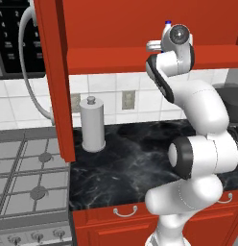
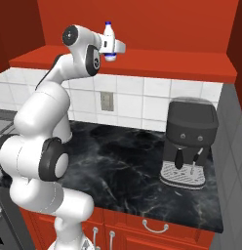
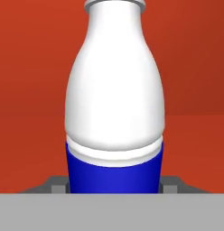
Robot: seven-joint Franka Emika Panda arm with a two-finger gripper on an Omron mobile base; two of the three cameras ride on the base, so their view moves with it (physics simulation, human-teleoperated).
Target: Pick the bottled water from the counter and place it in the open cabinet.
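The gripper (image 2: 111,47) held the bottled water (image 2: 109,35) upright inside the open cabinet (image 2: 142,29), above its shelf edge. Below, a grey canister (image 1: 92,126) and coffee machine (image 2: 188,144) stood against the counter's (image 2: 128,171) back edge.

Grey canister (image 1: 92,124) beside stove (image 1: 29,182); coffee machine (image 2: 190,142) against tiled wall (image 2: 142,97).

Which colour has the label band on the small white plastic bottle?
Blue: a wide blue label band around the lower body of the small white plastic bottle, best in the hand view.
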